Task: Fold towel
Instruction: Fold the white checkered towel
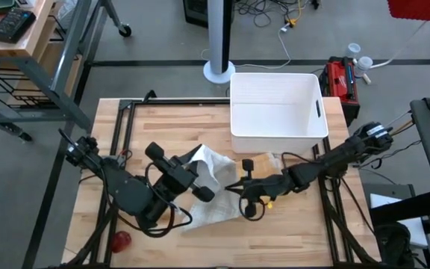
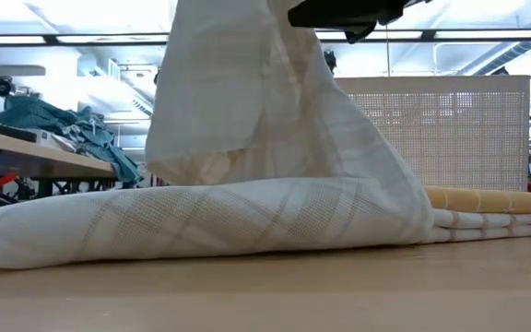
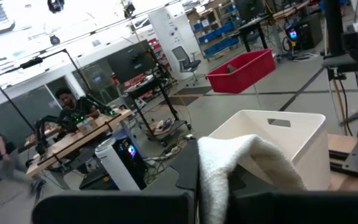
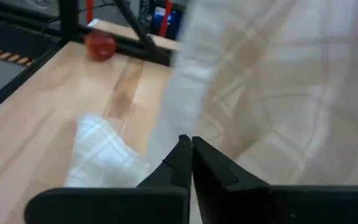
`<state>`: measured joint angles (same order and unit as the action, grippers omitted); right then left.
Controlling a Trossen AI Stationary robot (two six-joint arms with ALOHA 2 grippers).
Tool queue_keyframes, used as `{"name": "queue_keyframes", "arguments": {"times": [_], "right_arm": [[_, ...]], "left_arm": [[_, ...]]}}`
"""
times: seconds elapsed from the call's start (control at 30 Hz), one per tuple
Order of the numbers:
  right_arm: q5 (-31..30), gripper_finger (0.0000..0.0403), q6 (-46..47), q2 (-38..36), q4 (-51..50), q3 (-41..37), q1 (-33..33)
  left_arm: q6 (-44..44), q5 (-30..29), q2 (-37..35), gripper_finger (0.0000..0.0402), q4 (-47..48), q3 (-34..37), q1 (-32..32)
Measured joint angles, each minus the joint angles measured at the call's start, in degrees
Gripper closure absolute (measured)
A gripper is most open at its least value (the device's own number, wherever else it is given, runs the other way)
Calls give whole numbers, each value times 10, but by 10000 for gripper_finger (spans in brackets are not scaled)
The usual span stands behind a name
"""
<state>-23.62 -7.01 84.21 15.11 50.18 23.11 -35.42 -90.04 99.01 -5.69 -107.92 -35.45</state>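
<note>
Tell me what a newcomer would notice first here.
The white plaid towel at the table's middle, one part lifted by the left gripper, shut on it, while the rest lies flat. The right gripper is shut beside the cloth. A white bin stands at the far edge, a small red ball near the front-left corner.

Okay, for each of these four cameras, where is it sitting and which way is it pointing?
High: overhead, facing down; both arms, towel, white bin.
Low: table height, facing the room; lifted towel.
Left wrist: past its own fingers; towel, bin.
Right wrist: shut right gripper; towel, red ball.
Shared: towel in all four views.
</note>
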Motion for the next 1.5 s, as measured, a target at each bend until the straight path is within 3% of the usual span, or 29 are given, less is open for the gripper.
{"name": "queue_keyframes", "arguments": {"times": [0.13, 0.33, 0.5, 0.63, 0.77, 0.93, 0.97, 1.17, 1.3, 1.5], "right_arm": [[-4, 370, 12, 7, 5, 0, -5], [12, 291, 34, 43, 52, 5, -10], [4, 228, 31, 106, 67, 46, -15], [-2, 204, 9, 147, 57, 87, -20], [-33, 236, 0, 156, -41, 129, -13], [-170, 375, -51, 133, -154, 173, 20], [-194, 387, -76, 124, -161, 181, 29], [-411, 400, -232, 59, -253, 254, 87], [-496, 401, -304, 9, -316, 318, 119], [-585, 402, -447, -51, -311, 410, 137]], "left_arm": [[0, 0, 1, 401, 3, 0, -10], [0, 0, 1, 401, 5, 0, -16], [0, 0, 1, 401, 5, 0, -16], [-1, 0, 1, 401, 7, 0, -16], [-33, 0, 1, 401, 8, 0, -19], [-56, 0, -5, 401, 7, 0, -29], [-65, 0, -6, 401, 7, 0, -30], [-140, 1, -6, 401, 6, -45, -38], [-182, 11, -6, 401, 8, -109, -39], [-171, 69, -7, 401, 8, -200, -39]]}}
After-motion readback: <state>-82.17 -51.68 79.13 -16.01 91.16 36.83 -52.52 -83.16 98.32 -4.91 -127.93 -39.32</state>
